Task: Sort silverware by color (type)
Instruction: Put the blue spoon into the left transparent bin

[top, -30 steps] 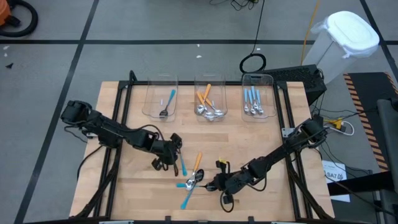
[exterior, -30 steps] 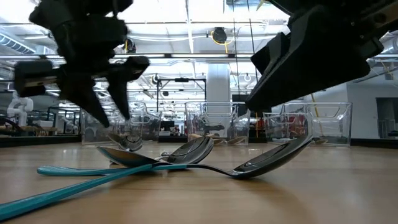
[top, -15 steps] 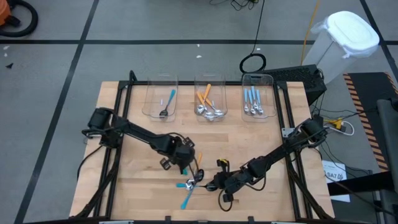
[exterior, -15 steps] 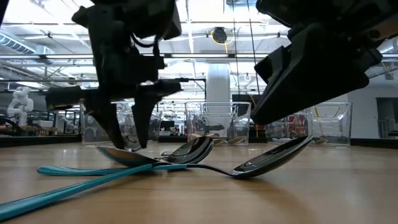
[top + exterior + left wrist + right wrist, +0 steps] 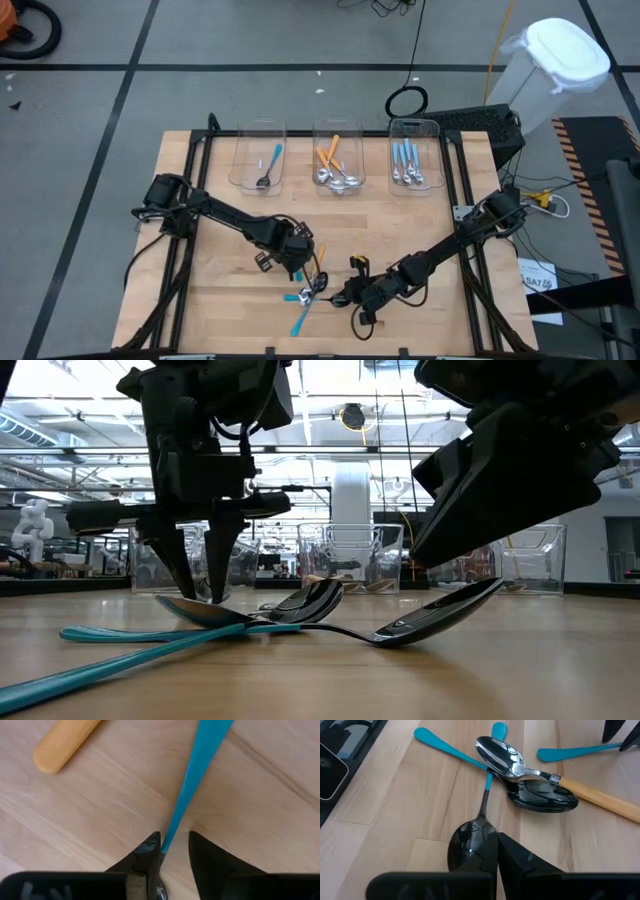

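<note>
While left gripper (image 5: 172, 851) jaws straddle teal spoon handle (image 5: 192, 775) — slightly open; right unclear.

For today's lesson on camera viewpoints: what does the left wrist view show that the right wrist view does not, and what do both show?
Only the left wrist view: the end of the orange handle. Only the right wrist view: the crossed pile, with a silver bowl over a black bowl, and the right tool by another black-bowled spoon. Both: the left tool straddling a teal handle, the orange handle and the wooden table.
</note>
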Robot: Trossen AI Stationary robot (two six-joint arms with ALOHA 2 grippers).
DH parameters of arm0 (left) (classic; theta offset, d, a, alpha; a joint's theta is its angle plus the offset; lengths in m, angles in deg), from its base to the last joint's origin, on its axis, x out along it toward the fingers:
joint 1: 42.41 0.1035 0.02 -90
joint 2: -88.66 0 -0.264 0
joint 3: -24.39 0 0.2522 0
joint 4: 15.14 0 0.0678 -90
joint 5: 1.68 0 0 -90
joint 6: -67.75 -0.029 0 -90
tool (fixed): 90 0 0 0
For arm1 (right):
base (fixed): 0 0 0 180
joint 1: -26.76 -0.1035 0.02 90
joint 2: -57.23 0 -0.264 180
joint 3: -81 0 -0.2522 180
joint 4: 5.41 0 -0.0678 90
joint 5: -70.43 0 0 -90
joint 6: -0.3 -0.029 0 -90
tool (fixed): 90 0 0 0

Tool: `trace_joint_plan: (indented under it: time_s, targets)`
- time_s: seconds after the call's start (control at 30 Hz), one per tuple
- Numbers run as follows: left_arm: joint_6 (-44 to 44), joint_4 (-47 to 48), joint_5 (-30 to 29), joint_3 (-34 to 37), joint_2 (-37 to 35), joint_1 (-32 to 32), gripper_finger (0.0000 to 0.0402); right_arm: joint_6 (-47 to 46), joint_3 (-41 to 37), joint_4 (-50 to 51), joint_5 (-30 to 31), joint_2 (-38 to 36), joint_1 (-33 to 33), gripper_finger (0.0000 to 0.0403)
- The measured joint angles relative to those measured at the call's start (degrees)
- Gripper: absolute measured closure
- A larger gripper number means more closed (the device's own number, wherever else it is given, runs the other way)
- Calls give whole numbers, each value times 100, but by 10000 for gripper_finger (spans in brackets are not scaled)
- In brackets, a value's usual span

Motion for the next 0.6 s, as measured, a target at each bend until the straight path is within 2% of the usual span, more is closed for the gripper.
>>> trace_joint_plan:
  time_s: [0.5, 0.6]
  targets:
    - [116, -6, 32, 19, 13, -3, 390, 12, 0, -20, 4, 0, -2, 399]
    - [231, -31, 24, 24, 15, -7, 394, 20, 0, -20, 7, 0, -2, 399]
